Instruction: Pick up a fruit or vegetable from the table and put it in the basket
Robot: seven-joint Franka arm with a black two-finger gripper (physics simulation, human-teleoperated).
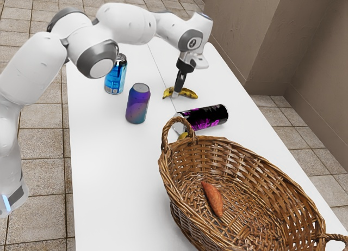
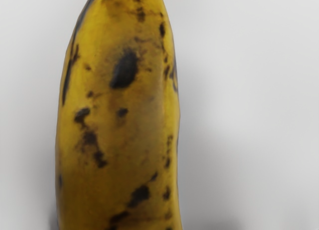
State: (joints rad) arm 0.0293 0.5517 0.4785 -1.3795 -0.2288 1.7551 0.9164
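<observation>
From where I stand, the white arm [image 1: 126,23] reaches over from the exterior view's left, and its black tool [image 1: 175,93] points down at the banana [image 1: 187,93] on the white desk [image 1: 103,169], the tip right at the fruit's middle. Whether that tool is spread or pinching the banana, I honestly can't tell. The wrist view has the banana's skin up close, yellow and brownish with dark blotches, above the pale desktop. Toward the exterior view's left of the fruit two cans stand upright, a blue one [image 1: 115,77] and a purple-to-teal one [image 1: 138,104]. A black can with magenta markings [image 1: 209,117] lies on its side between the banana and the big wicker basket [image 1: 272,177]. Just by the basket's near-can handle [image 1: 166,132] a bit of something yellow [image 1: 183,135] peeks out, too covered for me to name. Down in the basket rests a reddish-brown, tapered thing, like a sweet potato [image 1: 213,199]. Stone-coloured tiles [image 1: 41,177] pave the floor around us, and a brown wall [image 1: 244,33] rises behind.
</observation>
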